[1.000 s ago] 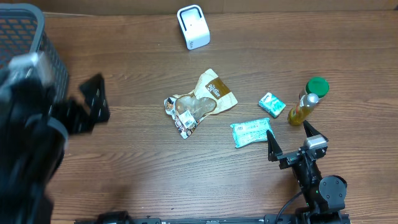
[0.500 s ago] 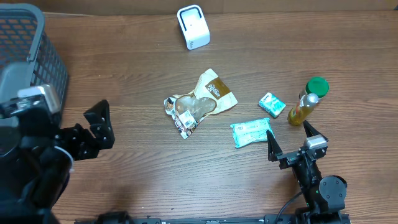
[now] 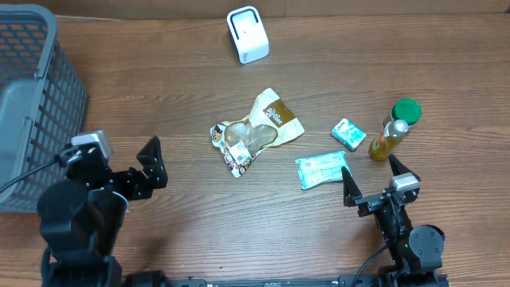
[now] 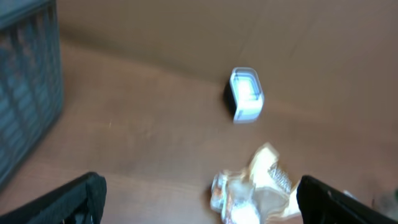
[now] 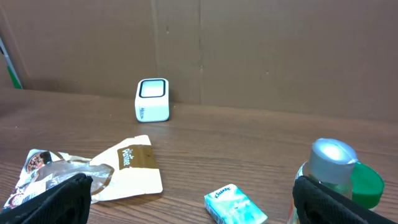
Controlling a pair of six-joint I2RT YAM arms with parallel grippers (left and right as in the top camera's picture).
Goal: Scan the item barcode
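A white barcode scanner stands at the table's far edge. Mid-table lies a brown and clear snack bag, with a small teal tissue pack and a larger teal packet to its right. My left gripper is open and empty at the lower left, well short of the bag. The blurred left wrist view shows the scanner ahead and the bag low down. My right gripper is open and empty beside the larger packet. Its wrist view shows the scanner, bag and tissue pack.
A grey mesh basket fills the left edge, close behind the left arm, and shows in the left wrist view. A yellow bottle with a silver cap, beside a green-lidded jar, stands just beyond the right gripper, large in the right wrist view.
My left arm has swung down from close to the camera toward the table at the lower left, its open gripper now facing the snack bag. The right arm and all items have stayed put.
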